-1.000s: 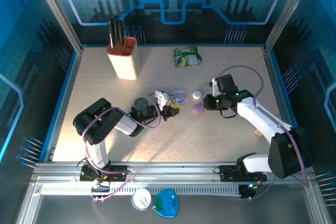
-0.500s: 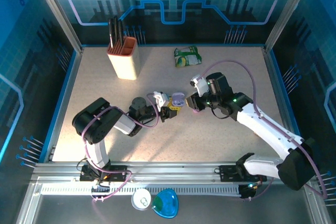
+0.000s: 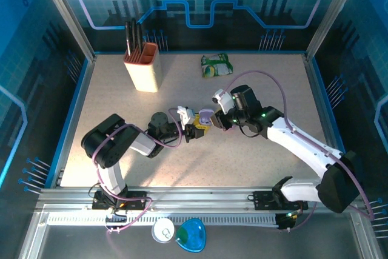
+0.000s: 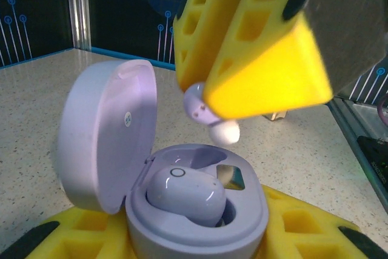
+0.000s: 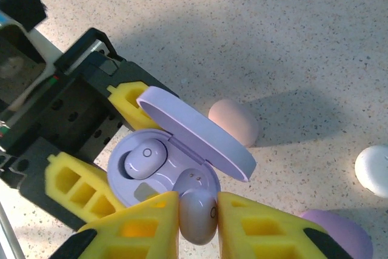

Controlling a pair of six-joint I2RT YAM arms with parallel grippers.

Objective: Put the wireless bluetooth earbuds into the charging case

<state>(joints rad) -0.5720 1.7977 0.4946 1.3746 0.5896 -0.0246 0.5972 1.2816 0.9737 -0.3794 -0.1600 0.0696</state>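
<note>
Our right gripper [image 5: 197, 207] has its jaws clenched on a glossy lilac earbud [image 4: 209, 113], just above the empty socket of the open lilac charging case [image 5: 163, 168]. Our left gripper [image 3: 197, 130] clamps the case by its base. A second earbud [image 5: 144, 157] sits in the other socket. A smooth pebble-shaped pink case [image 5: 233, 119], a white case [image 5: 373, 171] and a purple case [image 5: 336, 232] lie nearby on the speckled table [image 5: 303, 28].

Lilac case [image 4: 200, 238]: smooth plastic, satin-glossy, w/ soft highlights on the lid. Seated earbud [image 4: 185, 195] inside it: same smooth plastic, a small ring printed on top. Held earbud [image 5: 197, 216] just above the case: glossy plastic, the tip paler & more matt. Right gripper fingers [image 5: 163, 222] & left gripper fingers [image 4: 327, 238] at the case: yellow matt plastic w/ square hollows. Table [image 5: 273, 28] around the case: matt, speckled, stone-like, slightly grainy. Pink case [image 5: 233, 119] beside the lid: smooth, matt.
</note>
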